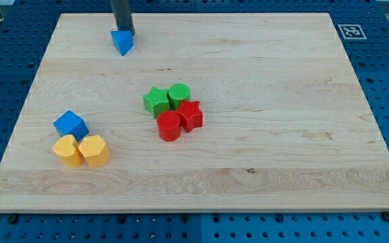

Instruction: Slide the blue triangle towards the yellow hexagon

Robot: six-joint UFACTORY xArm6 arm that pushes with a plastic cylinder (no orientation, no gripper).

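No gripper on me, just my tip point(123, 34) parked right behind the blue triangle point(122, 42) at the worktop's point(262, 162) top-left, yellow hexagon point(94, 150) way down the view's bottom-left.

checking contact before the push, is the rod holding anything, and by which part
Nothing is held; the rod cannot grip. My tip stands just behind the blue triangle, at its top edge in the view.
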